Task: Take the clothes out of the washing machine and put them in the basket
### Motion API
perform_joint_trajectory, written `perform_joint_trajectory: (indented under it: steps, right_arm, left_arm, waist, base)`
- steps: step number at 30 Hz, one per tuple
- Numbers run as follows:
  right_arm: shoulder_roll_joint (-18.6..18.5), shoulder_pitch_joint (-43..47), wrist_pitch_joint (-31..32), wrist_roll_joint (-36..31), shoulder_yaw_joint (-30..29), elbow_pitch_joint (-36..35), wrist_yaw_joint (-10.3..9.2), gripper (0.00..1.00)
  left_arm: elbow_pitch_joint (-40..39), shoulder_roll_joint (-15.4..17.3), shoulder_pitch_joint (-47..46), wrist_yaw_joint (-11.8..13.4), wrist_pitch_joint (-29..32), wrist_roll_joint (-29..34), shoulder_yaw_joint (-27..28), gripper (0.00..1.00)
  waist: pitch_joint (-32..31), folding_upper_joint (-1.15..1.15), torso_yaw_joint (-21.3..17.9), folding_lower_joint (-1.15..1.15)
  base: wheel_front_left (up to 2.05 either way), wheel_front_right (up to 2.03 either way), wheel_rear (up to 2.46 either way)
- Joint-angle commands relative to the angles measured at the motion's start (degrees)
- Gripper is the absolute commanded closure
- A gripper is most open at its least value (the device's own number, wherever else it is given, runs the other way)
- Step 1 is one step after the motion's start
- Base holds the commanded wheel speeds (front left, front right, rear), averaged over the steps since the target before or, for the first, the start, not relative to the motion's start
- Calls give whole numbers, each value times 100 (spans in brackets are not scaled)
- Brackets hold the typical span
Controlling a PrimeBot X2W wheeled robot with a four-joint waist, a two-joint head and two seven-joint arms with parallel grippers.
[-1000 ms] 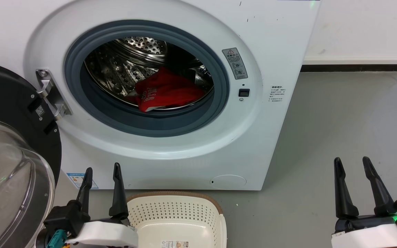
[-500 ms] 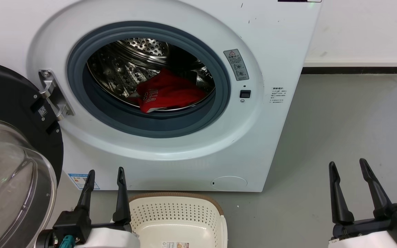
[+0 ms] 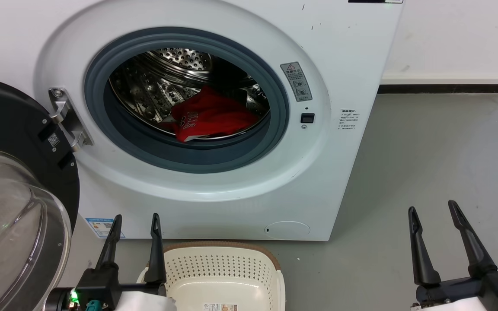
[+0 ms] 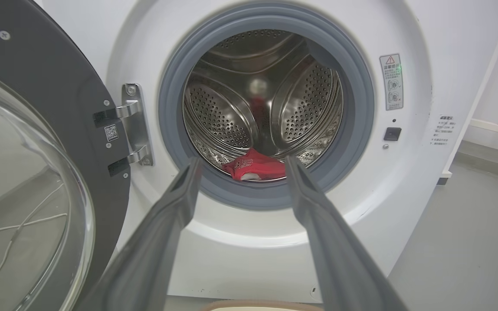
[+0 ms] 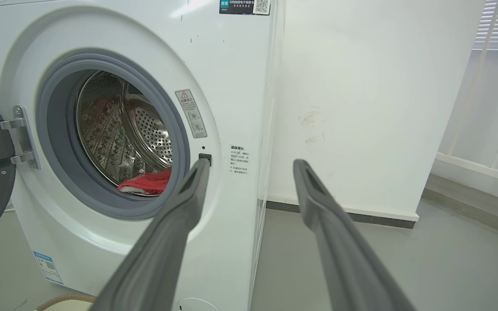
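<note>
Head view showed the washing machine (image 3: pixel 344 52) with its door (image 3: pixel 11 125) swung open to the left. The clothes (image 3: pixel 210 114) lay as 1 red heap with white lettering on the bottom of the drum (image 3: pixel 158 86), toward its front edge and just behind the grey gasket (image 3: pixel 188 157). Whether that heap was 1 garment or several bunched together could not be told, as it was small in all 3 views.

The basket (image 3: pixel 221 245) stood on the floor (image 3: pixel 426 151) at the foot of the machine, just before its front panel. The part of it in frame held no fabric.

The left gripper (image 3: pixel 136 216) hung low by the basket's left rim with its jaws apart and nothing between them. The right gripper (image 3: pixel 432 206) sat well off to the right over bare floor, past the machine's right corner, its jaws likewise spread and empty. In the left wrist view, the 2 dark fingers framed the porthole with the red heap between their tips, so that arm seemed the better lined up for a reach.

By this showing the task was at its very start: the door was open, but no garment had left the drum. All the carrying was left to do, namely reaching through the porthole, closing on the fabric, lifting it over the gasket lip and dropping it in the basket
</note>
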Motion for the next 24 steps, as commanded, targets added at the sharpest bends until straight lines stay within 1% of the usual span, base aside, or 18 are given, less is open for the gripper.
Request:
perform_joint_trajectory:
  steps: [1,24]
  right_arm:
    - [11,83,-53,-124,14,-58,-4,0]
    - [11,102,-50,77,-10,121,-4,0]
  left_arm:
    - [-13,-8,75,19,-43,104,-1,0]
    - [50,-10,71,43,-41,49,33,0]
  waist:
    - [3,0,1,0]
    - [17,0,-18,0]
  base:
    - [0,0,0]
    - [0,0,0]
